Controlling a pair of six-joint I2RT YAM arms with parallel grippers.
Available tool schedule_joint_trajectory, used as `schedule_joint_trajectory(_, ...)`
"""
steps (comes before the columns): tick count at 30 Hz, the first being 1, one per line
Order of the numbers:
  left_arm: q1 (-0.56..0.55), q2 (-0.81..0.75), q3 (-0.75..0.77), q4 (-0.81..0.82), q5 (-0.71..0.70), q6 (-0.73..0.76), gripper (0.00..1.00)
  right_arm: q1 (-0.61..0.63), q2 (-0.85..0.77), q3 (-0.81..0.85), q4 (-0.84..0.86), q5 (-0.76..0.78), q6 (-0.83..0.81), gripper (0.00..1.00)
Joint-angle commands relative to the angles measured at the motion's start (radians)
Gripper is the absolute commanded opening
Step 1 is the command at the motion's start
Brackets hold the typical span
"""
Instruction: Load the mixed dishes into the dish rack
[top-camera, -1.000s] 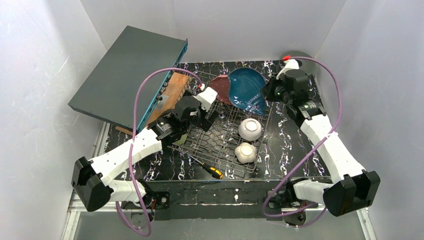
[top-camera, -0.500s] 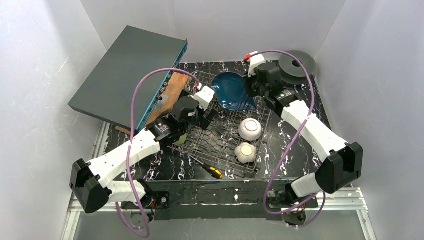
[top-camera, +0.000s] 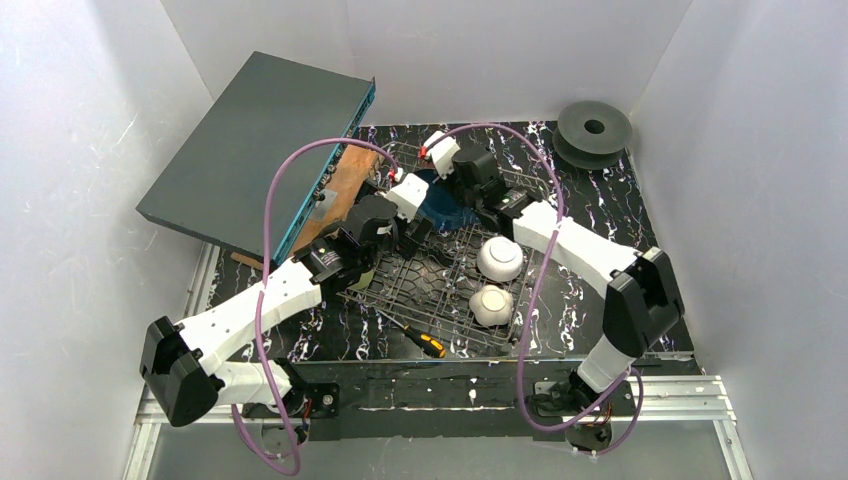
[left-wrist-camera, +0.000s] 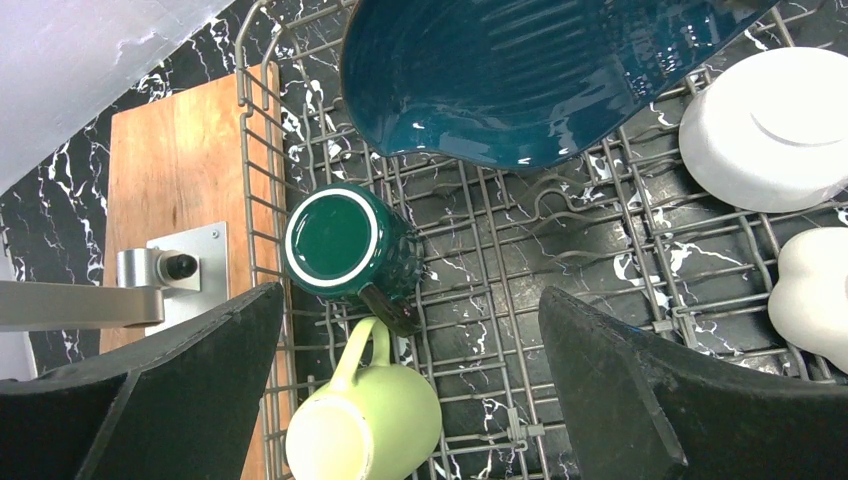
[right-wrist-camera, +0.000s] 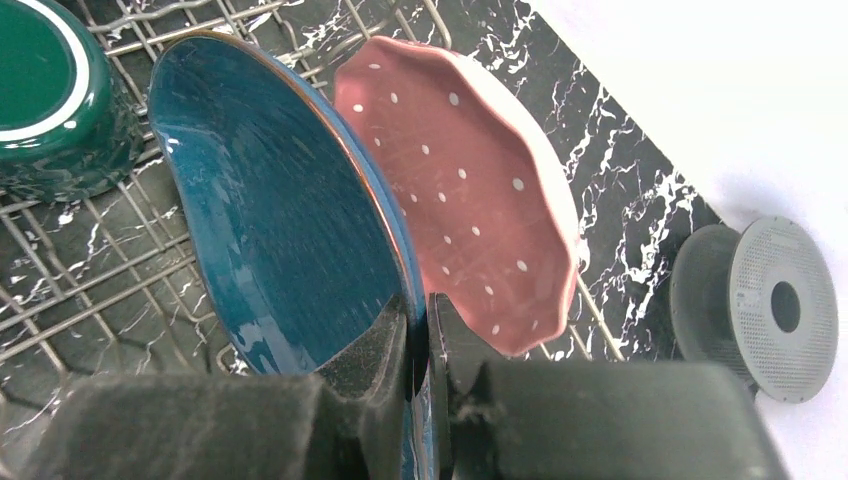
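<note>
Right gripper (right-wrist-camera: 418, 325) pinching the rim of the blue squarish dish (right-wrist-camera: 280, 220), which stands on edge over the far end of the dish rack (left-wrist-camera: 262, 200), with the pink speckled plate (right-wrist-camera: 470, 210) just behind it. Left gripper (left-wrist-camera: 410, 293) spread wide above the dark green mug (left-wrist-camera: 335, 240) and pale yellow-green mug (left-wrist-camera: 370, 425), both inside the rack.

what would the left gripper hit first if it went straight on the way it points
Probably the dark green mug in the dish rack: its handle side lies midway between the fingers of the open left gripper. Depth unclear; it may miss.
</note>
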Motion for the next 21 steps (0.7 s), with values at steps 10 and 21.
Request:
schedule_joint_trajectory(10, -0.005, 0.0, -0.013, 0.032, -0.046, 0.018, 0.99, 0.021, 0.059, 0.007, 0.342, 0.207, -0.152, 0.01)
schedule_joint_trajectory(21, -0.005, -0.003, -0.018, 0.038, -0.055, 0.023, 0.99, 0.06, 0.075, -0.057, 0.419, 0.291, -0.192, 0.01)
